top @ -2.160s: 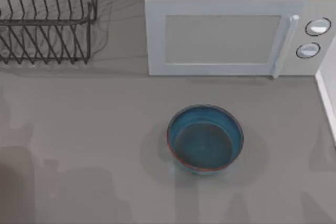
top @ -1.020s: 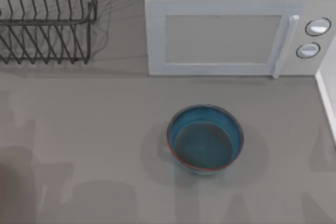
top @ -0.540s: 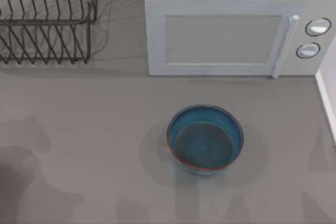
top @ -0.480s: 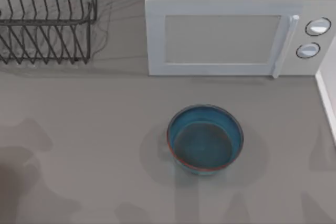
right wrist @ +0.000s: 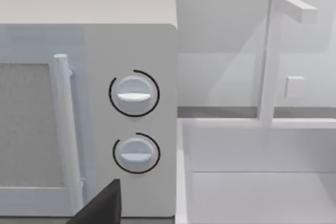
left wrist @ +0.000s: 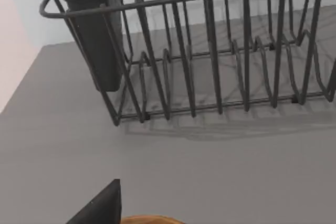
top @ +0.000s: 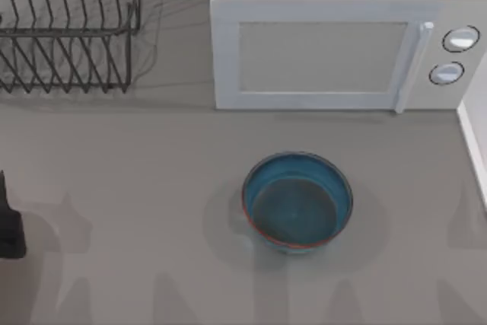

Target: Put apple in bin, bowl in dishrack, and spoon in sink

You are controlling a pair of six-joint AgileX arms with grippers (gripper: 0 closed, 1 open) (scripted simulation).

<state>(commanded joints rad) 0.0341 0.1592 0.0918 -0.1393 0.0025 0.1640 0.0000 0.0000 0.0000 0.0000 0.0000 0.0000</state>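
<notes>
Bowl [top: 297,201] sits upright on the grey counter [top: 152,188], a bit right of centre and toward the front edge, nothing in it, nothing touching it. Directly behind it, w/ a strip of bare counter between, stands a white microwave [top: 335,51] along the back edge; door shut, handle [top: 411,66] vertical at its right side, two round knobs [top: 460,38] stacked beside the handle. Dishrack [top: 68,28] is in the back left corner, well apart from the bowl and left of the microwave; dark wire frame, slanted prongs, and in the left wrist view a dark cutlery holder [left wrist: 94,24] hangs on one end of it. Rack looks empty. Path from bowl to rack runs diagonally over open counter; the microwave's front left corner is near that line. At the counter's right edge a white sink [right wrist: 252,171] begins, just beside the microwave, w/ a white tap [right wrist: 273,56] rising behind it, per the right wrist view. Left gripper [top: 9,222] shows as a dark shape at the left edge of the counter, toward the front, far from the bowl; can't tell if its fingers are apart or together. A dark finger [right wrist: 102,205] of the right gripper points at the microwave's knob side; its state can't be told either. Counter is plain matte grey, wall behind is pale. Soft arm shadows lie along the front edge.
</notes>
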